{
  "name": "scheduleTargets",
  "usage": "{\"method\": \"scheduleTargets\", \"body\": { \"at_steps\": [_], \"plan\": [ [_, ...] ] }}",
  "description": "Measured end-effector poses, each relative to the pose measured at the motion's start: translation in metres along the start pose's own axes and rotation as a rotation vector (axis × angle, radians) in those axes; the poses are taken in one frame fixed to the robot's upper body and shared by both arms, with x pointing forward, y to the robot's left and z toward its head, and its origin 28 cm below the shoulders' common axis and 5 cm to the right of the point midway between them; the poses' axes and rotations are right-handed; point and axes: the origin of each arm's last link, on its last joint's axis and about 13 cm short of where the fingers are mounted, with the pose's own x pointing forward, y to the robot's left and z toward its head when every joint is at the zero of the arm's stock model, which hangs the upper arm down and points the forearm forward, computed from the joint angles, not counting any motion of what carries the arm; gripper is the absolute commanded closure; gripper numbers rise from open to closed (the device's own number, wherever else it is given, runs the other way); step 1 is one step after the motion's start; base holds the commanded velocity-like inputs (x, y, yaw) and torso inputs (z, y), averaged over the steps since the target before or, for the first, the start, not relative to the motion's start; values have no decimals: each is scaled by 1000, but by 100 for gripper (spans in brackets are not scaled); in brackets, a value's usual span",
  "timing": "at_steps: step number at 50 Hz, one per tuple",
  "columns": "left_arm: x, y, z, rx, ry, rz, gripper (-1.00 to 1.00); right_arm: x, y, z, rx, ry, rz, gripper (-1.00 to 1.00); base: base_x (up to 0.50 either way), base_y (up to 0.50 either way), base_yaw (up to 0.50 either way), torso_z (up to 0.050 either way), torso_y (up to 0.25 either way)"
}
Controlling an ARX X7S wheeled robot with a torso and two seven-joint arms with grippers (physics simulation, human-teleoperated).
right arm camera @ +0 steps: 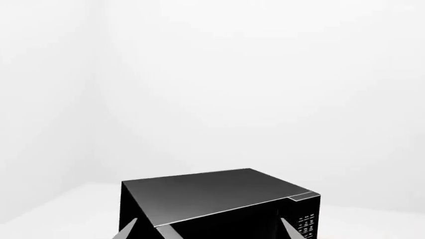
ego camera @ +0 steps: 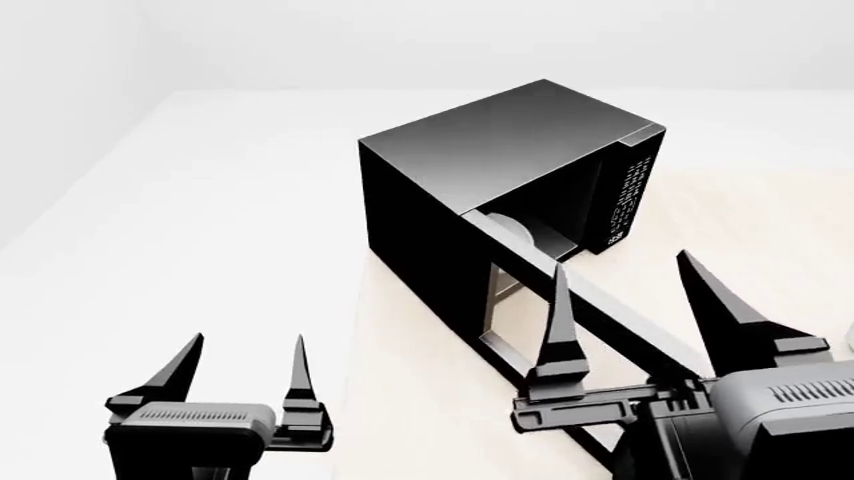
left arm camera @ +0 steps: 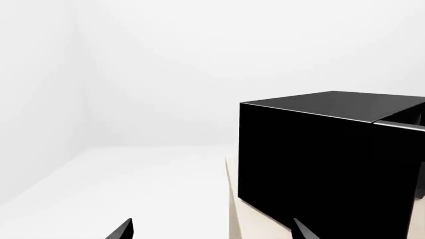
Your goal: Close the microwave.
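Observation:
The microwave (ego camera: 507,140) is a glossy black box on a beige table (ego camera: 414,400). Its windowed door (ego camera: 514,300) stands swung open toward me, hinged at the left front. A white plate (ego camera: 514,228) shows inside, and the button panel (ego camera: 627,200) is on the right. My right gripper (ego camera: 623,265) is open and empty, and its fingers overlap the door's outer end in the head view. My left gripper (ego camera: 247,345) is open and empty, low at the left beside the table's edge. The microwave also shows in the left wrist view (left arm camera: 319,159) and the right wrist view (right arm camera: 212,196). Both grippers show open there too, the left (left arm camera: 214,231) and the right (right arm camera: 209,230).
The table's left edge (left arm camera: 231,199) runs just left of the microwave. White floor (ego camera: 200,220) and white walls lie beyond it. Beige tabletop (ego camera: 774,230) extends to the right of the microwave.

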Motion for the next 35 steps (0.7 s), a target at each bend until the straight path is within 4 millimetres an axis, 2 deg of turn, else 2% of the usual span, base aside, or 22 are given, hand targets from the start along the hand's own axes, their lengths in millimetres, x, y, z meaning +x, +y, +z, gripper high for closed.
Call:
{"method": "scheduleTargets", "body": {
  "at_steps": [35],
  "plan": [
    [-1, -1, -1, 0, 4, -5, -100, -10, 14, -3, 3, 63, 120, -100, 0, 0, 0, 0, 0]
  ]
}}
